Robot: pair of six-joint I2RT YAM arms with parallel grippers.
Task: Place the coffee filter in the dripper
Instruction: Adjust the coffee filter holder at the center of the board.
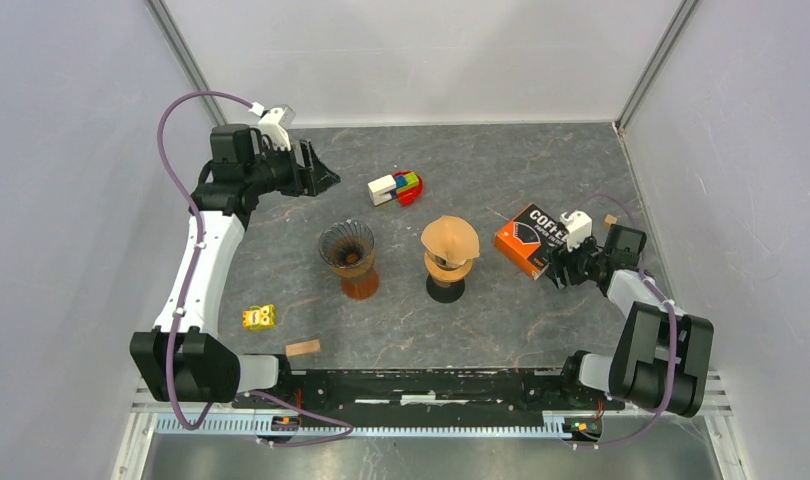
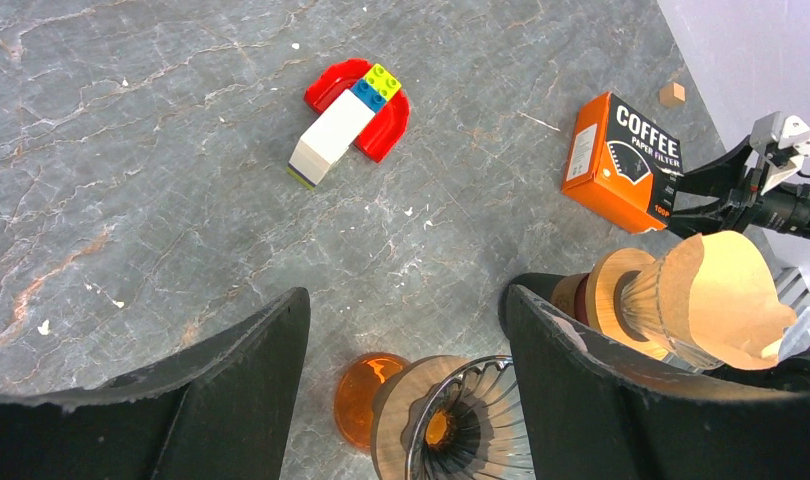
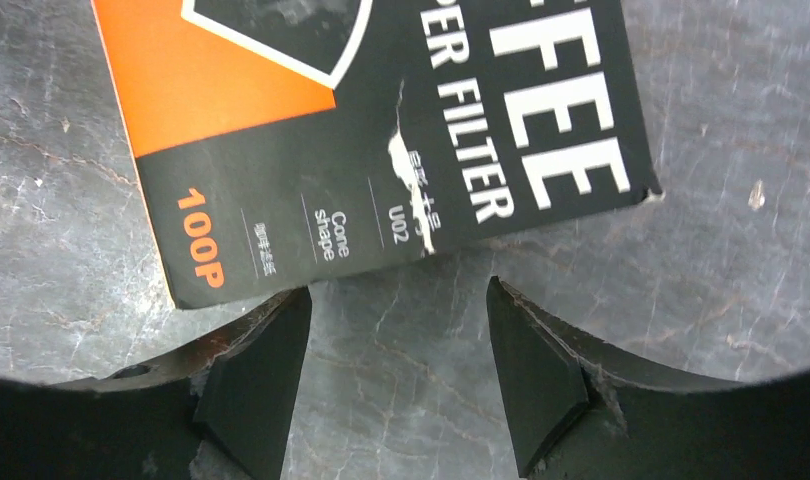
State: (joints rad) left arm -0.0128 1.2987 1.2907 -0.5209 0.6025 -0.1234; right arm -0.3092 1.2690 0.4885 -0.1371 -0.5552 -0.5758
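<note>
A brown paper coffee filter (image 1: 451,240) (image 2: 726,295) sits cone-down in a wood-collared dripper (image 1: 447,268) (image 2: 621,295) on a black base at mid-table. To its left a second ribbed glass dripper (image 1: 346,248) (image 2: 471,425) stands empty on an amber base. My left gripper (image 1: 326,180) (image 2: 405,300) hovers open at the back left, above and behind the empty dripper. My right gripper (image 1: 559,272) (image 3: 396,300) is open and low, holding nothing, its tips at the near edge of the orange and black coffee filter box (image 1: 529,240) (image 3: 381,130).
A toy of red, white, yellow and blue blocks (image 1: 396,187) (image 2: 349,120) lies at the back. A yellow toy (image 1: 259,317) and a wooden block (image 1: 302,348) lie near front left. A small wooden cube (image 1: 610,220) (image 2: 671,93) sits by the right wall.
</note>
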